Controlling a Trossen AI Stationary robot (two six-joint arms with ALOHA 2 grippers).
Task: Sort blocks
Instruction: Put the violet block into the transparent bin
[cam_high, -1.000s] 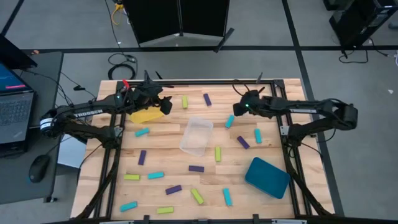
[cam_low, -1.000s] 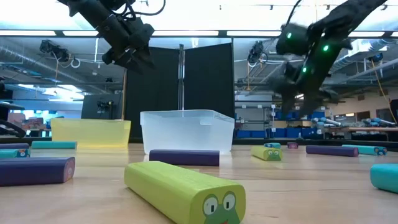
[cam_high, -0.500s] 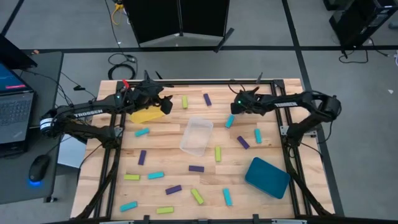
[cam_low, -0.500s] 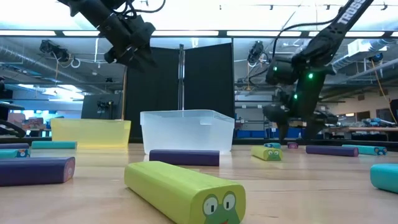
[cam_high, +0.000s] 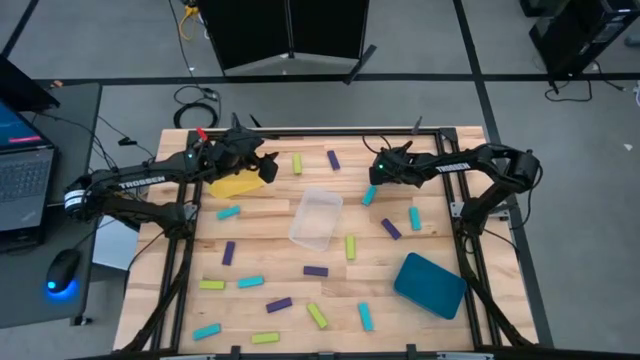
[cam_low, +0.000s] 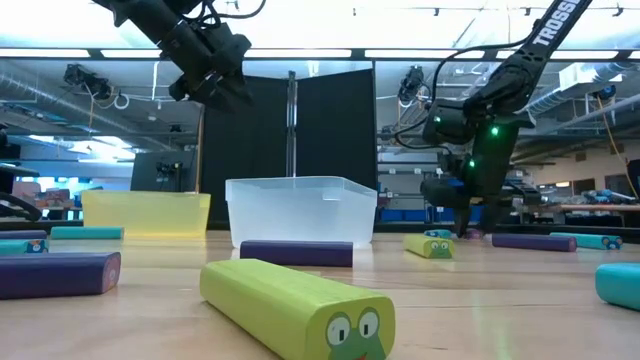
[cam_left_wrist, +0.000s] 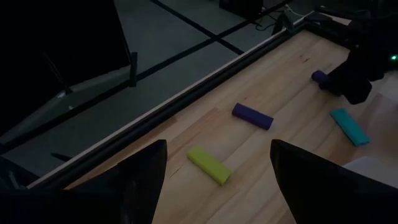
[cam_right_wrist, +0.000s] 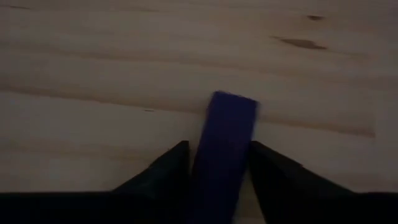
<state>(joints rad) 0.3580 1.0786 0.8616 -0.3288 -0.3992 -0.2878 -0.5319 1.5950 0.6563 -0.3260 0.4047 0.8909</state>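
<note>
Jaws of the right gripper (cam_right_wrist: 217, 168) stood open, one on each side of a purple block (cam_right_wrist: 225, 146) lying flat on the worktop (cam_right_wrist: 93, 56), and had not yet pinched it. In the right wrist view the block's long axis ran straight out ahead between the jaws, so they faced its two long sides and would close across its short width. In the high view this gripper (cam_high: 378, 172) was low at the worktop's far edge, near the middle, with a cyan block (cam_high: 369, 194) just beside it. By my reading, the step in hand was the grasp itself, needing little more than a squeeze, provided the jaws were low enough to catch the block's sides.

The left gripper (cam_high: 266, 167) hung in the air above the yellow tray (cam_high: 233, 186) at the far left, its jaws apart and empty, with a lime-green block (cam_left_wrist: 209, 165) and another purple block (cam_left_wrist: 252, 116) on the wood ahead of it. The right arm was plainly the nearer one.

The clear tray (cam_high: 316, 218) sat mid-worktop and the teal tray (cam_high: 430, 284) near the right front. Most blocks lay loose about the worktop, so I judged the sorting far from done.
</note>
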